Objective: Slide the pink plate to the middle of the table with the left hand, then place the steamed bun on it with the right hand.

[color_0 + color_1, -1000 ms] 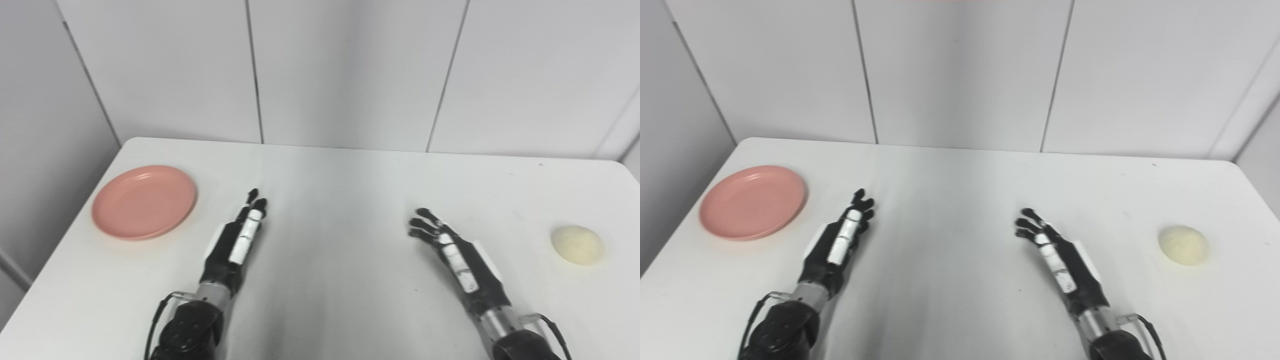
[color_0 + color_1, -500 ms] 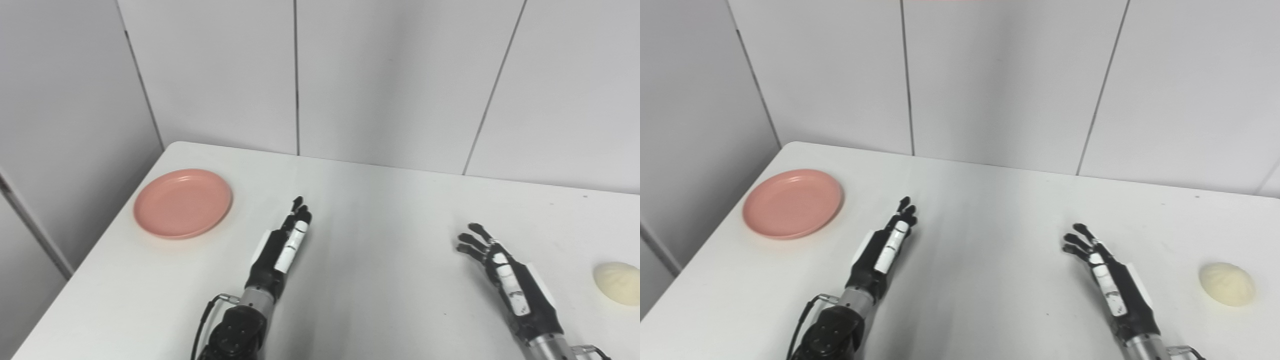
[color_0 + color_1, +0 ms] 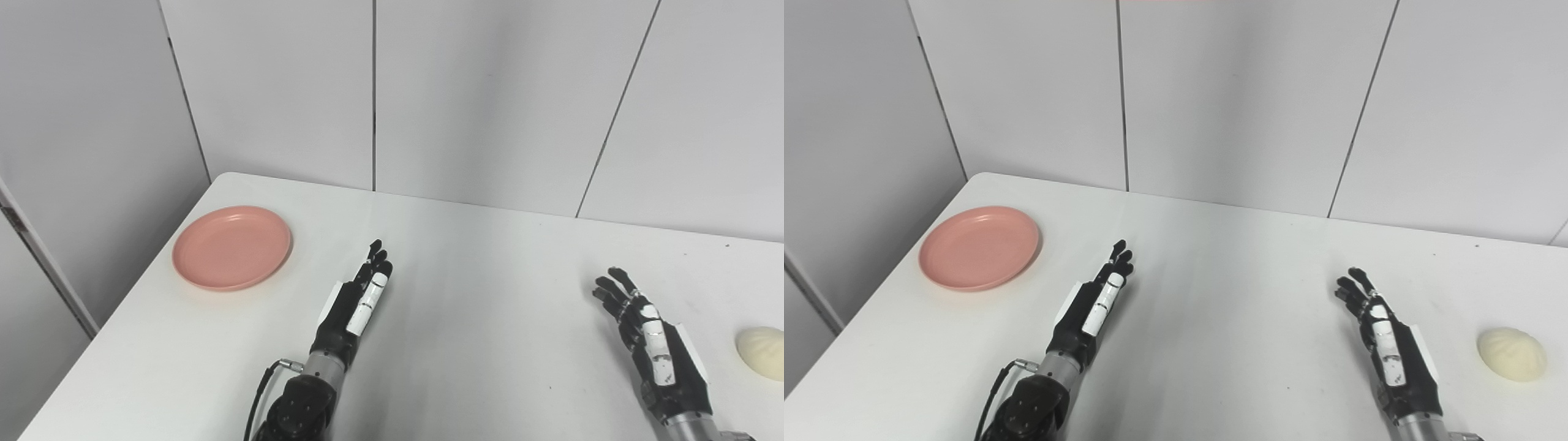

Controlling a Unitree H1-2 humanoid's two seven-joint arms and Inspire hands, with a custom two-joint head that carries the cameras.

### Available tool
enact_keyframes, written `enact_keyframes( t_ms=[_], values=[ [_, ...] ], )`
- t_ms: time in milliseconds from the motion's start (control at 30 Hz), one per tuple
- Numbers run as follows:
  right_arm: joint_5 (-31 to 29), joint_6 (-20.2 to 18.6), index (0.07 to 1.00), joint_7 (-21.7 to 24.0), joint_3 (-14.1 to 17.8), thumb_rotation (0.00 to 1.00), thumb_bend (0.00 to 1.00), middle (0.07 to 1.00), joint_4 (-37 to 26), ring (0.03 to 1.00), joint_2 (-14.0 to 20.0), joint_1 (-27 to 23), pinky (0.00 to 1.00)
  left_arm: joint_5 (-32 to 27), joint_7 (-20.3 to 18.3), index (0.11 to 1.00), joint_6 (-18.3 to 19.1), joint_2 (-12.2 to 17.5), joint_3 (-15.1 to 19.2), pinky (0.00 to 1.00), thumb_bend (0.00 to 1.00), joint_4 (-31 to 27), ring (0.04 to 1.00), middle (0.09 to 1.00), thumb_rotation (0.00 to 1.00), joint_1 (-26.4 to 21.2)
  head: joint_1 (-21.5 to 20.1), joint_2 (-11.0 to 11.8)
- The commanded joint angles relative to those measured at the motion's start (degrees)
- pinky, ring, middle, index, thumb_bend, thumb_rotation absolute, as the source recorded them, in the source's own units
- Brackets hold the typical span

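Since 1 second ago the whole view has swung leftward, which is the camera turning; the right hand has shifted rightward on the white table [image 3: 1225,294], the left hardly at all. Both are empty with fingers extended: the left hand [image 3: 1093,306] has the pink plate [image 3: 979,247] well apart to its far left, untouched. The steamed bun [image 3: 1511,354] lies near the right hand [image 3: 1390,352], off to its right.

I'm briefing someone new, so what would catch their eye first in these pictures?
The pink plate stands out most, empty near the white table's far left corner. Next come the two black hands, left hand and right hand, open and holding nothing, and the pale steamed bun alone at the right edge.
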State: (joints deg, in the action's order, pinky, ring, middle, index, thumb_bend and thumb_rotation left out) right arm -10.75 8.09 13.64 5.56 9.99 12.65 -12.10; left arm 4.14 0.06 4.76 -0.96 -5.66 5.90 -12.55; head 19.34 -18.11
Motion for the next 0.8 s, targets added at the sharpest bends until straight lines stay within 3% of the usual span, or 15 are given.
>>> enact_keyframes(
  t_ms=[0,267,533,633,767],
  values=[
    [-0.9,0.6,0.916,-0.1,-0.2,1.0,0.77,0.898,2.4,0.898,-1.2,1.1,0.98,0.5,-0.7,1.0,1.1,-0.8,-1.0,1.0,0.6,1.3,0.98,0.998,0.97,-0.6,0.1,0.0],
    [-1.3,0.4,0.906,-0.2,0.2,1.0,0.76,0.901,3.2,0.913,-1.5,1.0,1.0,0.8,-0.3,1.0,0.3,-1.0,-1.0,1.0,0.61,2.3,0.975,0.988,0.97,-0.7,0.9,0.8],
    [-1.2,-0.6,0.917,-0.4,0.0,1.0,0.76,0.915,3.5,0.919,-1.8,0.9,1.0,-0.3,0.3,1.0,-3.3,-1.3,-0.1,1.0,0.61,3.5,0.98,0.998,0.96,-0.8,0.6,1.5],
    [-0.6,-0.4,0.916,-0.6,-0.2,1.0,0.78,0.905,3.2,0.905,-1.7,1.1,0.99,-1.0,0.7,1.0,-4.4,-1.8,0.8,1.0,0.66,2.3,0.979,0.983,0.94,-0.7,0.5,1.3],
    [-0.8,-1.2,0.918,-0.4,-0.3,1.0,0.77,0.904,2.2,0.904,-1.5,1.5,0.98,-2.6,0.3,1.0,-4.1,-2.3,1.7,1.0,0.64,-2.2,0.988,0.977,0.93,-0.9,0.7,1.0]
  ],
)
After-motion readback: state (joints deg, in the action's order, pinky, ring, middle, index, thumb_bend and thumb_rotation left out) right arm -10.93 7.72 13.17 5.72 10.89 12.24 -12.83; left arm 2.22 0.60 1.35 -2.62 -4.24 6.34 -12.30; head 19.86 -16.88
